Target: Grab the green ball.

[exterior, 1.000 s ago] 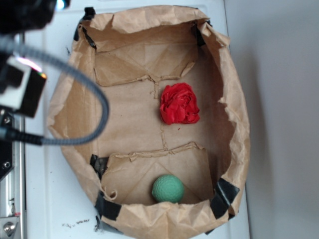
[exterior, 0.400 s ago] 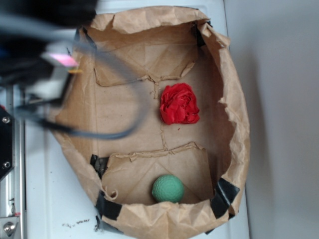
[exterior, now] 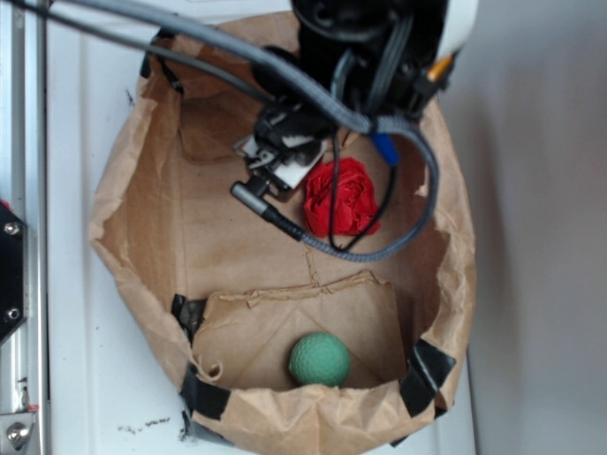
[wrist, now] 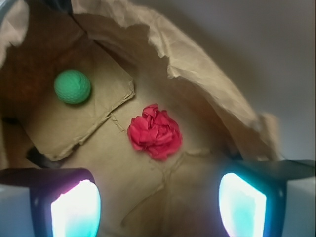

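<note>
The green ball lies on a folded flap at the near end of the brown paper bag, close to its wall. In the wrist view the green ball shows at the upper left, well ahead of my gripper. The gripper is open, with nothing between its lit fingers. My arm hangs over the bag's far end, just above the red wad, and hides the fingertips in the exterior view. The red wad lies straight ahead of the jaws, between them and the ball's side of the bag.
The crumpled bag walls rise all around the floor. Black tape holds the bag's corners. A grey cable loops down over the red wad. A metal rail runs along the left edge. A grey wall stands at the right.
My arm has swung from the left side of the bag to over its far end, above the red wad. The green ball and the red wad have not moved.
</note>
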{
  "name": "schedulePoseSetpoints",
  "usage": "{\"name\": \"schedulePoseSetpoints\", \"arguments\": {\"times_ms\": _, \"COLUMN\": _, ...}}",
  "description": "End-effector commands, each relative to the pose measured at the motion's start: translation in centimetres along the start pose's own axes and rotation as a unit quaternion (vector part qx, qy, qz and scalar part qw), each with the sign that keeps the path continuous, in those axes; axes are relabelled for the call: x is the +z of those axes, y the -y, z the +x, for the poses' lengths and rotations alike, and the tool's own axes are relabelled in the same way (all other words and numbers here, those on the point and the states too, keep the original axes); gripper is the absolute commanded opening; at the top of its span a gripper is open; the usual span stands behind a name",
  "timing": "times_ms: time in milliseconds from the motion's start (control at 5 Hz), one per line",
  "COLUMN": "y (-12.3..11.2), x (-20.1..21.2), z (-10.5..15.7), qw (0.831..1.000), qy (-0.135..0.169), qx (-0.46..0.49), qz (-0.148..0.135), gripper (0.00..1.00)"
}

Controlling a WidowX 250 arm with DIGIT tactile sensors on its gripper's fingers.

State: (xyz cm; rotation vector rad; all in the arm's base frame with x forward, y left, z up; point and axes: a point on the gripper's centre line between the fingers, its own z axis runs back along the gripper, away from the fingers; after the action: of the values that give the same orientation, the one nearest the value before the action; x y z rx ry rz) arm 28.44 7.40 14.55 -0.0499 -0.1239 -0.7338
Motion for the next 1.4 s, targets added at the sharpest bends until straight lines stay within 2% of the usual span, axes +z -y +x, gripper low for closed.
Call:
{"name": "schedulePoseSetpoints", "arguments": {"times_ms": 0, "y": 2.4, "x": -2.9, "z": 2.3, "qw": 0.993, "qy": 0.026, "qx": -0.101, "qz": 0.061, "gripper": 1.00}}
{"name": "schedulePoseSetpoints", "arguments": {"times_ms": 200, "y": 2.4, "x": -3.8, "z": 3.3, "qw": 0.990, "qy": 0.024, "qx": -0.120, "qz": 0.066, "gripper": 1.00}}
{"name": "schedulePoseSetpoints", "arguments": {"times_ms": 400, "y": 3.2, "x": -4.0, "z": 4.1, "qw": 0.986, "qy": 0.041, "qx": -0.163, "qz": 0.025, "gripper": 1.00}}
{"name": "schedulePoseSetpoints", "arguments": {"times_ms": 1000, "y": 3.2, "x": -4.0, "z": 4.1, "qw": 0.986, "qy": 0.041, "qx": -0.163, "qz": 0.025, "gripper": 1.00}}
{"name": "schedulePoseSetpoints", "arguments": {"times_ms": 1200, "y": 5.3, "x": -5.8, "z": 4.6, "qw": 0.974, "qy": 0.043, "qx": -0.223, "qz": 0.016, "gripper": 1.00}}
